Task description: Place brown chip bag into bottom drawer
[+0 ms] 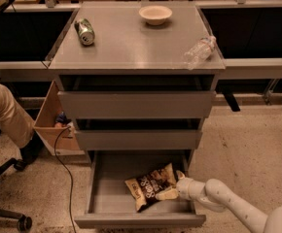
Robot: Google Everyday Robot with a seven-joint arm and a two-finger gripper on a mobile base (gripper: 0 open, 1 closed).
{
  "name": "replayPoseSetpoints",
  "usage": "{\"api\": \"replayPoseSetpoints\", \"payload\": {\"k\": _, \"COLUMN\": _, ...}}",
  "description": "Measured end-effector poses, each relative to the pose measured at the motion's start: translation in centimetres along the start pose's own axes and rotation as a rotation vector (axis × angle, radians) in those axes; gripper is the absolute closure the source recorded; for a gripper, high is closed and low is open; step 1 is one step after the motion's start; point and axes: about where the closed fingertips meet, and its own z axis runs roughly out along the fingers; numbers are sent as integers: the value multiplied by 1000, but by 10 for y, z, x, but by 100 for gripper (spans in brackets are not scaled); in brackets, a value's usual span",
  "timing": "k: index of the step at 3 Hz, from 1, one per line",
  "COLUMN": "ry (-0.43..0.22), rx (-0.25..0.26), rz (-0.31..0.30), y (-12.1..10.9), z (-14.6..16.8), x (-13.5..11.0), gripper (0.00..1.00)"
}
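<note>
The brown chip bag lies inside the open bottom drawer, toward its right side, white lettering up. My gripper reaches in over the drawer's right wall on a white arm and sits at the bag's right edge, touching it. The bag rests on the drawer floor.
On the cabinet top lie a green can, a white bowl and a crushed clear bottle. The two upper drawers are slightly open. A person's leg, a chair base and a cardboard box stand at the left.
</note>
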Motion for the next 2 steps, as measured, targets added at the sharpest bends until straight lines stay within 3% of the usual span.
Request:
{"api": "replayPoseSetpoints", "payload": {"k": 1, "ry": 42, "rx": 0, "rz": -66, "y": 18, "z": -67, "x": -20, "gripper": 0}}
{"api": "replayPoseSetpoints", "payload": {"k": 2, "ry": 85, "rx": -18, "rz": -153, "y": 33, "z": -114, "x": -49, "gripper": 0}}
